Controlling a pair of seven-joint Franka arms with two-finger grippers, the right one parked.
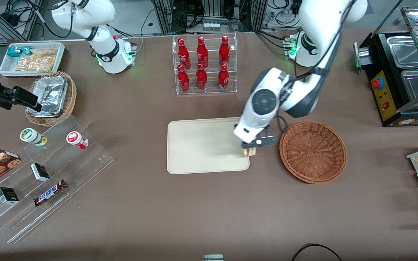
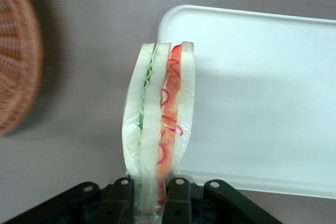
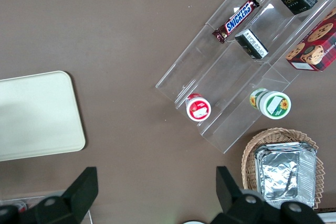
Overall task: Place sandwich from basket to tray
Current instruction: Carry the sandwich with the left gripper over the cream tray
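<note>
The brown table [image 1: 209,217] carried everything, and the working arm [image 1: 303,90] reached down over it from the working arm's end. The cream tray [image 1: 201,145] lay flat near the middle of the table, nearer the front camera than the clear rack of red bottles [image 1: 204,65]. Beside the tray, toward the working arm's end and apart from it, sat the round reddish-brown basket [image 1: 313,150] with nothing showing inside. A stepped clear display [image 1: 42,181] with a Snickers bar [image 1: 50,192] and small boxes stood toward the parked arm's end, close to a tan wicker basket [image 1: 51,98] holding a foil container.

The gripper [image 1: 254,145] hung over the tray's edge closest to the reddish-brown basket, near the tray's corner. Its black fingers [image 2: 122,198] were clamped on the sandwich [image 2: 158,124], one finger against each outer slice. The sandwich stood on edge in clear wrap, green filling between one pair of pale slices and red between the next, held above the table surface and the tray's rounded corner, clear of the basket
</note>
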